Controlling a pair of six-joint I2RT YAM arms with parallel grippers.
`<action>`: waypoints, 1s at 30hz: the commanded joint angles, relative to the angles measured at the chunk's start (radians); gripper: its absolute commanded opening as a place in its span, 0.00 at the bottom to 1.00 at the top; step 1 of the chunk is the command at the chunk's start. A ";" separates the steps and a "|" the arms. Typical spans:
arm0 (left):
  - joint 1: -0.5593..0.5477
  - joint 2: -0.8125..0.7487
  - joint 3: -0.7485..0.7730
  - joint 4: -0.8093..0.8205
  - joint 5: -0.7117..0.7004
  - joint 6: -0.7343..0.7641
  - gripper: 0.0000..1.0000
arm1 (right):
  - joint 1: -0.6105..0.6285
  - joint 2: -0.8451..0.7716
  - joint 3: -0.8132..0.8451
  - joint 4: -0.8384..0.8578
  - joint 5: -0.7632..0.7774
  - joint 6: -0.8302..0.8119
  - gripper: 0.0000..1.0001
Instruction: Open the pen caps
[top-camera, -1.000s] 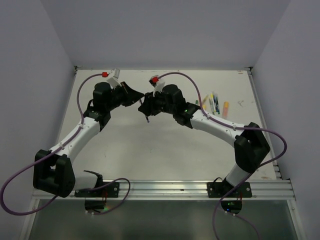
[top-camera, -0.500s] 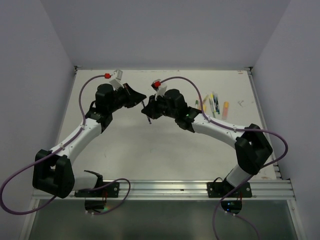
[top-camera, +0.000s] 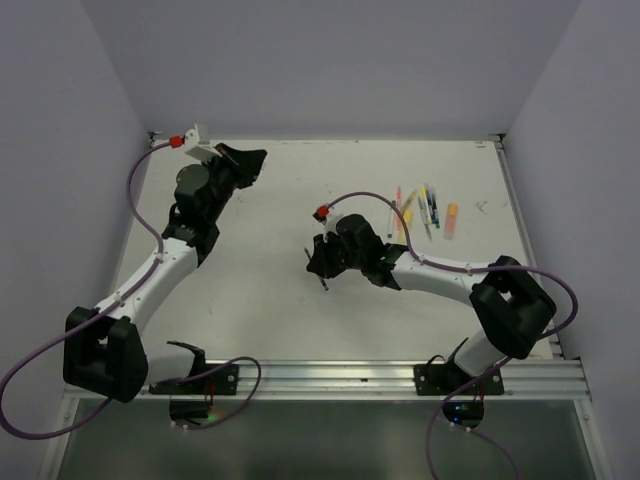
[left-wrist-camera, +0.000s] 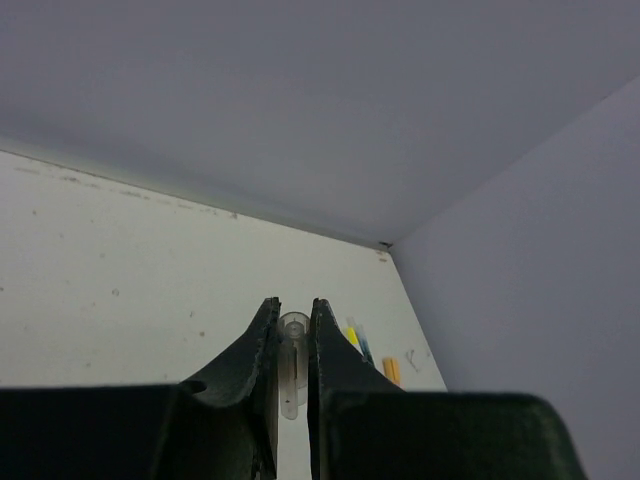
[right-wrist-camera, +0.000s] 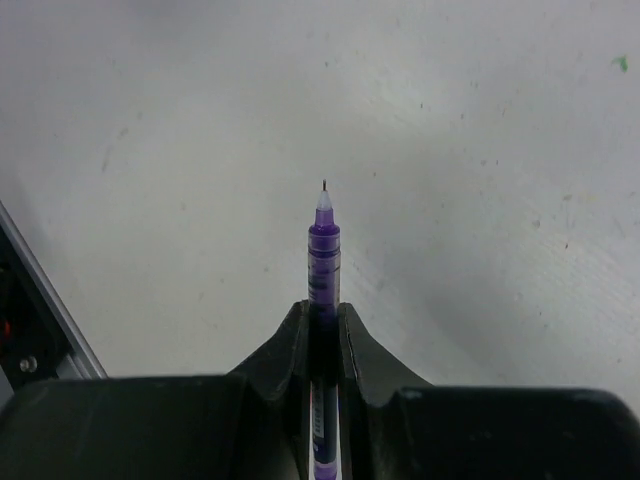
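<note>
A: So, on the left?
B: Raised near the far left corner of the table (top-camera: 270, 300). In the left gripper (left-wrist-camera: 293, 312), a clear pen cap (left-wrist-camera: 291, 365): pinched between fingers drawn almost together, standing upright, off any pen.
A: Touching the surface?
B: Cannot tell from the wrist view; looks lifted above it from overhead.
A: And on the right?
B: Near the middle of the table, low over the white surface. In the right gripper (right-wrist-camera: 322, 312), a purple pen (right-wrist-camera: 323, 250): clamped around the barrel, with only a narrow slit left between the fingers. Sticks out past the fingertips, uncapped, fine tip bare and pointing toward the far side.
A: Well apart from the cap, then?
B: Yes, well apart, with bare table between.
A: And the remaining pens (top-camera: 420, 205)?
B: Lying side by side at the far right, beyond the right arm, yellow, green and pink-red among them. Just beside, to the right, an orange highlighter (top-camera: 451, 220). Capped or not, too small to tell.
</note>
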 joint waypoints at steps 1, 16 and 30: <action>-0.004 -0.019 0.034 0.152 -0.122 0.006 0.00 | 0.004 -0.011 -0.019 -0.023 -0.021 -0.005 0.00; -0.002 0.270 0.086 -0.267 0.110 0.170 0.02 | 0.003 0.150 0.214 -0.309 0.267 0.116 0.00; -0.004 0.553 0.191 -0.442 0.188 0.225 0.13 | -0.011 0.458 0.535 -0.486 0.338 0.222 0.05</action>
